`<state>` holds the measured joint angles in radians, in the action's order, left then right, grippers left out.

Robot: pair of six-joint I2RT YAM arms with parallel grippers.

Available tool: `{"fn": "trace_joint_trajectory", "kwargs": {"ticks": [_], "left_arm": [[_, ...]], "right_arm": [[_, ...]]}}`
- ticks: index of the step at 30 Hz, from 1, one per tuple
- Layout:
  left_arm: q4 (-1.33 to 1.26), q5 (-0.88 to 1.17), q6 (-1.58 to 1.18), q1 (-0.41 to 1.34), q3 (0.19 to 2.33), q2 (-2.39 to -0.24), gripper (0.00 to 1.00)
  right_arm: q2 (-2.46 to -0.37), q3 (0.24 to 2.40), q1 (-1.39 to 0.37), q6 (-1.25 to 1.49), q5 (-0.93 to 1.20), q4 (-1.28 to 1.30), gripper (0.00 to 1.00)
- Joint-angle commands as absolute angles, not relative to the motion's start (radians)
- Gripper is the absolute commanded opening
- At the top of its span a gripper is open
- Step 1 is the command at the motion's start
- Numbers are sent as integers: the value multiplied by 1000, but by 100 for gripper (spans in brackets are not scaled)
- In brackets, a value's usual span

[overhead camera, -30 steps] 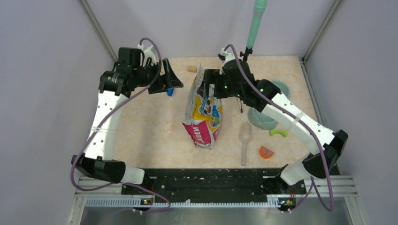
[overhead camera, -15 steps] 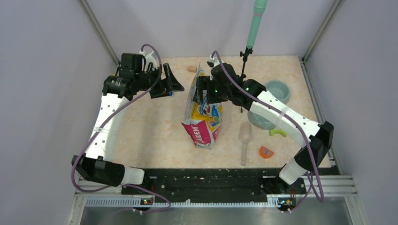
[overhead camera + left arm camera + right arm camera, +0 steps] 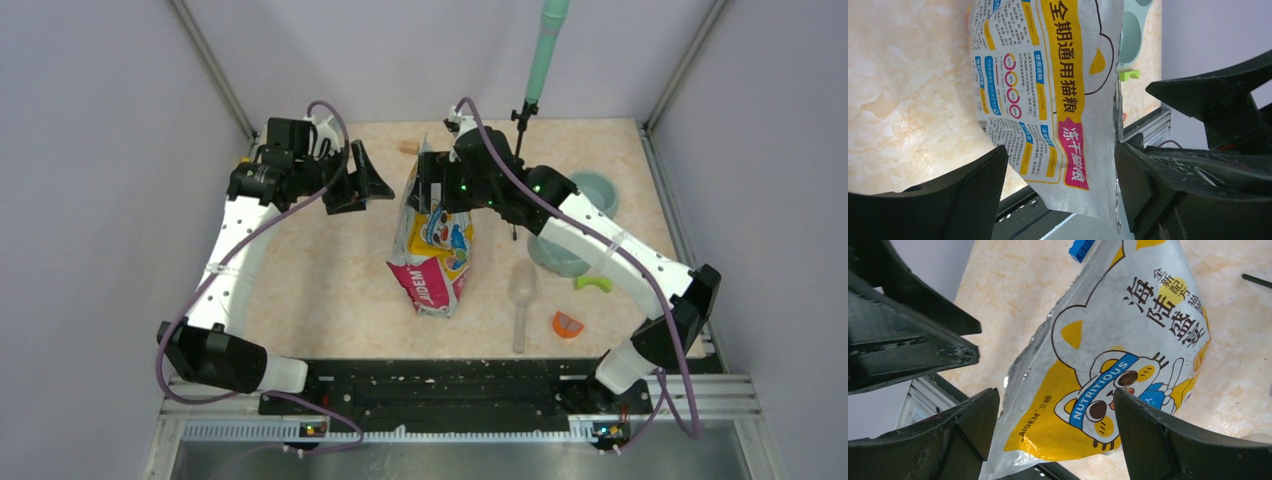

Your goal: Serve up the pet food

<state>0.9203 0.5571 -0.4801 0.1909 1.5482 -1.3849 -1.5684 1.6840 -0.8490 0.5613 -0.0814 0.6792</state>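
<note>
The pet food itself is hidden; only its bag (image 3: 435,245) shows, a crinkly yellow, white and pink pouch with a cartoon cat, standing upright mid-table. My left gripper (image 3: 372,185) hangs open just left of the bag's top, apart from it. In the left wrist view the bag's printed back (image 3: 1048,90) fills the space beyond the wide jaws of that gripper (image 3: 1060,190). My right gripper (image 3: 428,188) is open at the bag's upper right edge. In the right wrist view the cat face (image 3: 1113,370) lies beyond the spread jaws of that gripper (image 3: 1055,425). Whether either finger touches the bag is unclear.
A clear scoop (image 3: 521,295) lies right of the bag. Two teal bowls (image 3: 560,258) (image 3: 598,188) sit under the right arm. A green piece (image 3: 592,283) and an orange piece (image 3: 567,324) lie nearby. A wooden block (image 3: 408,147) sits at the back, beside a stand with a teal pole (image 3: 545,50).
The right gripper has moved slightly left at the bag's top. The left gripper has moved slightly down. The bag has stayed put.
</note>
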Motion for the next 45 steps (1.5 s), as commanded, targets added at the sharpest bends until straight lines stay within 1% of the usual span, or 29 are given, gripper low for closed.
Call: {"fn": "trace_joint_trajectory", "kwargs": {"ticks": [1, 5, 14, 21, 27, 39, 45], "left_arm": [[878, 547, -488, 189, 1551, -1389, 82], [876, 546, -491, 189, 1551, -1394, 81], [870, 549, -498, 189, 1545, -1397, 81], [864, 553, -505, 189, 1538, -1401, 81], [847, 545, -523, 189, 1512, -1391, 81], [842, 540, -537, 188, 1507, -1388, 81], [839, 540, -540, 189, 1495, -1379, 81]], "right_arm": [[-1552, 1742, -880, 541, -72, 661, 86], [-1565, 1734, -886, 541, -73, 667, 86], [-1591, 1736, -885, 546, -146, 738, 86], [-1565, 1734, -885, 538, -80, 681, 86], [-1529, 1725, -893, 522, -87, 630, 87], [-1569, 1702, -893, 553, -170, 731, 87], [-1539, 1703, -897, 544, -102, 662, 87]]}}
